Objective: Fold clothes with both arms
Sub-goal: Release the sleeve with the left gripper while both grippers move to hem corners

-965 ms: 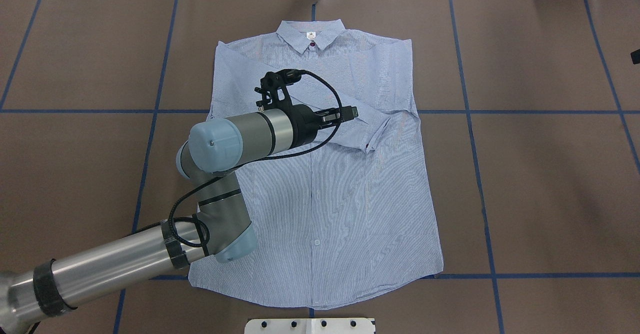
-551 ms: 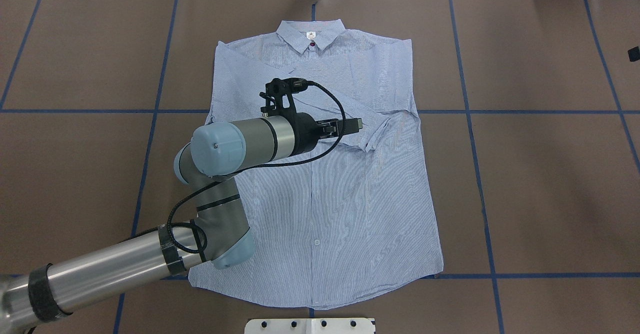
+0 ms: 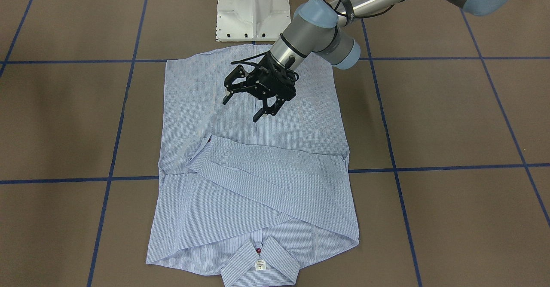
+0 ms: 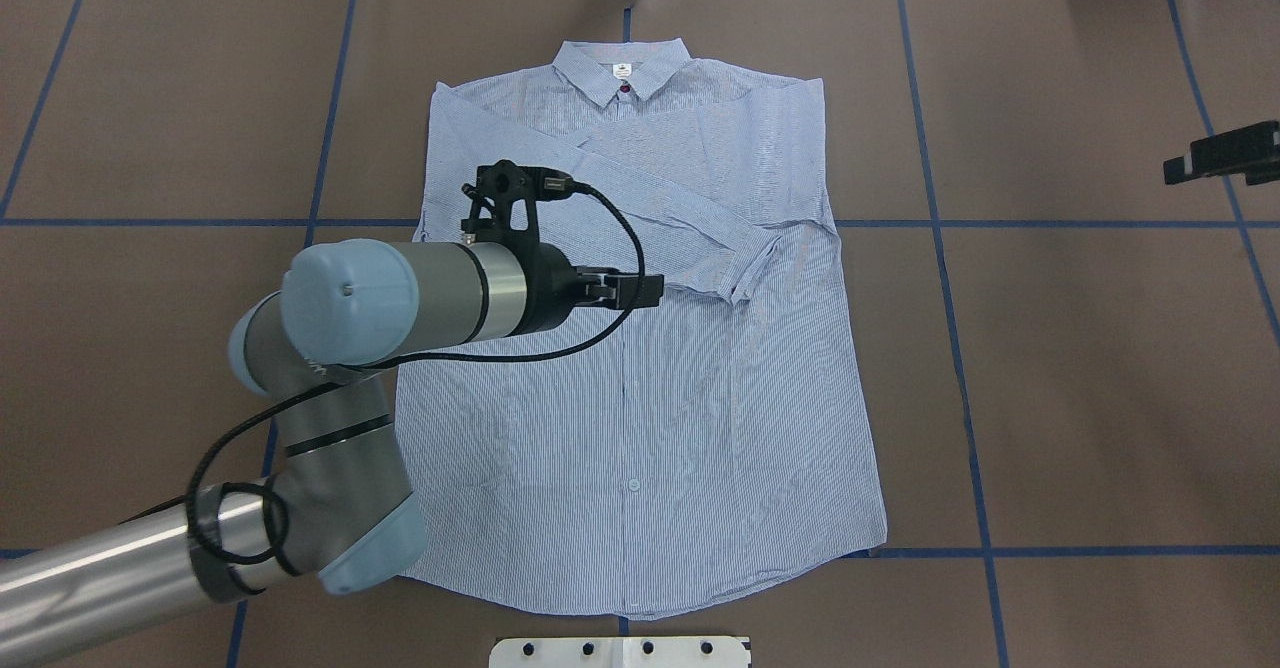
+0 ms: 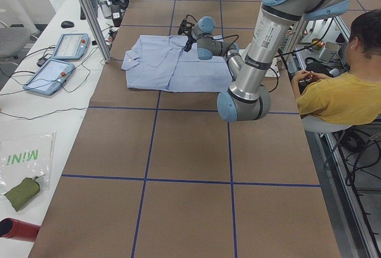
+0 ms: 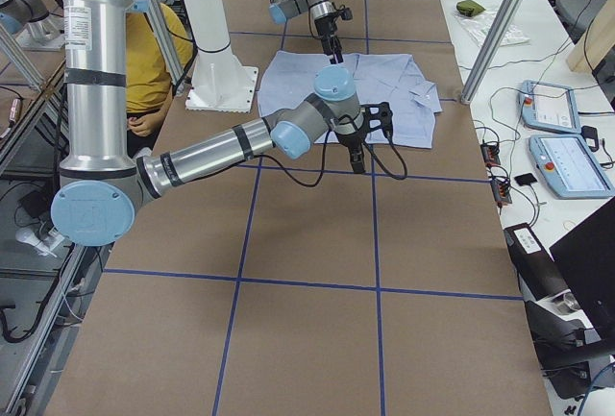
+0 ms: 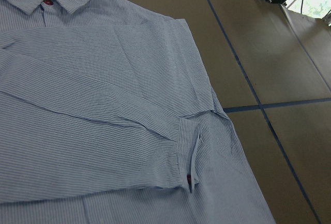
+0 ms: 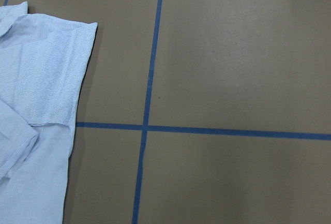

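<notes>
On the worktop [image 4: 1100, 398] the shirt [image 4: 700, 428] was laid flat, a sleeve [image 4: 680, 208] crossed over its chest; the left gripper [image 3: 241, 106] was poised above with fingers [image 3: 263, 111] spread and empty, the right gripper's [image 4: 1225, 153] could not be told, and level pinches at both hem corners seemed called for.

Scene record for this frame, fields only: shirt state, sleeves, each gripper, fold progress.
shirt: flat on the table, buttoned front up, collar at the far edge
sleeves: both folded across the chest; top cuff toward the robot's right
left gripper: open, empty, above the shirt's middle
right gripper: off the shirt, over the table's right side; open or shut unclear
body folds: not yet done
</notes>
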Tool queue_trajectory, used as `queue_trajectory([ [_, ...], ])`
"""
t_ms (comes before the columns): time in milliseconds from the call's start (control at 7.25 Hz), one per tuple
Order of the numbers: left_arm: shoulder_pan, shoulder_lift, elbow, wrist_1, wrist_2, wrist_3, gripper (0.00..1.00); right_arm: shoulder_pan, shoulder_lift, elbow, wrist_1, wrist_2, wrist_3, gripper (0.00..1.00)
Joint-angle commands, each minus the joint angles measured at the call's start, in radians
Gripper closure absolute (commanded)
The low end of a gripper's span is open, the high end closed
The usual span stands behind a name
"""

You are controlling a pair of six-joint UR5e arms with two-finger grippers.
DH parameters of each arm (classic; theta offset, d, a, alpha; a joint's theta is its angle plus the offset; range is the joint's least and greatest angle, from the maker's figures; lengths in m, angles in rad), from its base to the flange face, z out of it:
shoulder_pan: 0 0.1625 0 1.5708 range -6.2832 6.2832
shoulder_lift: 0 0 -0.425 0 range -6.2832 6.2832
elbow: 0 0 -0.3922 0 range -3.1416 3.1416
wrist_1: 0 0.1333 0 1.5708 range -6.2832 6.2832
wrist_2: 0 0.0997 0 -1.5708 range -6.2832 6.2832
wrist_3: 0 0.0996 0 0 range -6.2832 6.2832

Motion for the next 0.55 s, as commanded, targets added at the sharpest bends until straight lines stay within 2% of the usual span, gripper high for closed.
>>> queue_trajectory([
  [0, 0.008, 0.162, -0.160, 0.055, -0.013, 0.015, 0.00, -0.264, -0.086, 0.164, 0.023, -0.185, 0.281, 0.00],
  [138, 0.010, 0.213, -0.211, 0.055, -0.023, 0.010, 0.00, -0.428, -0.111, 0.216, 0.023, -0.325, 0.435, 0.00],
  [276, 0.013, 0.291, -0.240, 0.054, -0.026, -0.003, 0.00, -0.604, -0.146, 0.249, 0.023, -0.518, 0.546, 0.00],
  [414, 0.042, 0.382, -0.271, 0.046, -0.018, -0.057, 0.00, -0.730, -0.166, 0.252, 0.023, -0.634, 0.621, 0.00],
])
